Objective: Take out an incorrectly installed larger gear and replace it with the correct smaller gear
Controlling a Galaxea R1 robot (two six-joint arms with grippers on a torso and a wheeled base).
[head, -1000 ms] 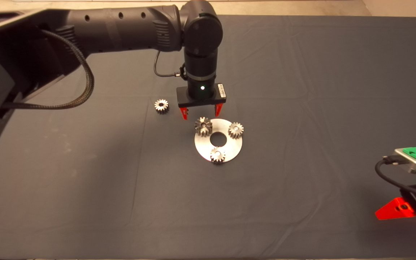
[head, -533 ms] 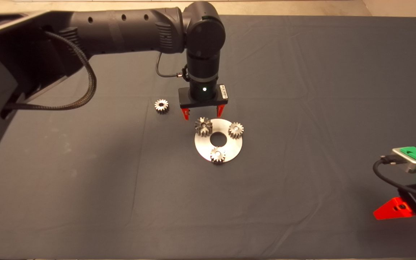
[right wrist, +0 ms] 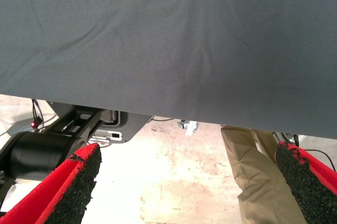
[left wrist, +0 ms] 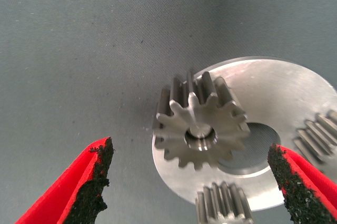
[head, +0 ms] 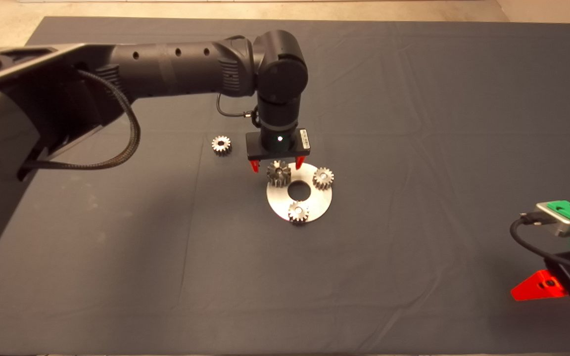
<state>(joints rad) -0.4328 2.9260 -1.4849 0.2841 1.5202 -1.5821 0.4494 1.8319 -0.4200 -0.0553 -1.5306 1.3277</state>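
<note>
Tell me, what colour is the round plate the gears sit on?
Silvery, bare metal: the round plate shows best in the left wrist view.

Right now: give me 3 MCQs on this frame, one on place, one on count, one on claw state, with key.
1. Where is the spare smaller gear?
A on the mat, off the plate
B on the plate
C in the right claw

2. How many gears sit on the round plate?
A two
B three
C four

3. The left claw is:
A shut on the larger gear
B open around the larger gear
C parked at the edge

Key: A, it lies alone on the mat; B, three gears ring the plate's hole; B, both pads stand clear of the teeth.
</note>
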